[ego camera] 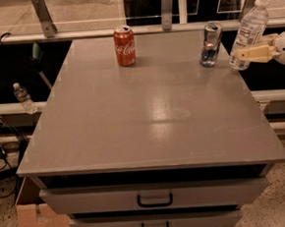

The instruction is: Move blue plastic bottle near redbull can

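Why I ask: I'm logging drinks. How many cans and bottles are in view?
Cans: 2 (Coca-Cola can, redbull can)
Bottles: 2 (blue plastic bottle at the end effector at the table right edge; small bottle left of the table)
Total: 4

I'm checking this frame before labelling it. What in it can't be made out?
- Camera view: the pincer is letting go of the tilted blue plastic bottle at the table's right edge; its arm is cut off by the right frame edge.
- Whether the bottle's base touches the table: the single angle does not settle it.
- Bottle label and redbull can print: too small.
- Lowest drawer: cut off by the bottom edge.
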### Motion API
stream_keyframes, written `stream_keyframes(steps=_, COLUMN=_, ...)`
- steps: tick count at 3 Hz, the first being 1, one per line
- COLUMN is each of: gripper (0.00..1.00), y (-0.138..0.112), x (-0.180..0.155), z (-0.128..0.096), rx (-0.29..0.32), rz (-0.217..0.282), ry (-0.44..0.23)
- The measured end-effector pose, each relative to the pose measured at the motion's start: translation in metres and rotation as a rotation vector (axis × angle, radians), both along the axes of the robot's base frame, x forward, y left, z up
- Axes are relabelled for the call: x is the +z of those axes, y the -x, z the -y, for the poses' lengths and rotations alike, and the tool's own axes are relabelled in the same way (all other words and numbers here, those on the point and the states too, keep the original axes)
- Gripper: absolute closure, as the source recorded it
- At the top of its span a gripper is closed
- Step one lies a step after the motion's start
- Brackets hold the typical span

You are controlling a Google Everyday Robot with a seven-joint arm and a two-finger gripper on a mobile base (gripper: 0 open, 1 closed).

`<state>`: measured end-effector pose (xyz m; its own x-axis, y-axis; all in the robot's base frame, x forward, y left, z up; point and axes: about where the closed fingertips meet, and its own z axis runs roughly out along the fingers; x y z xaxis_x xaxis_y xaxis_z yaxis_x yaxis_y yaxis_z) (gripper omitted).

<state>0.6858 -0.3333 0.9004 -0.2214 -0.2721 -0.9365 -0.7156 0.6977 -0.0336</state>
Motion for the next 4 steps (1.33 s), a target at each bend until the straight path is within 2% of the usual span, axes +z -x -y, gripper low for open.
stream_keyframes(steps=3, gripper=0.13, y=-0.024, x=-0.03, z=-0.009, rx=0.035, rz=-0.021, ry=-0.035)
stream_keyframes(steps=4, gripper=0.0, y=-0.026, x=-0.038, z=-0.012, rx=0.039, rz=-0.033, ry=-0.044)
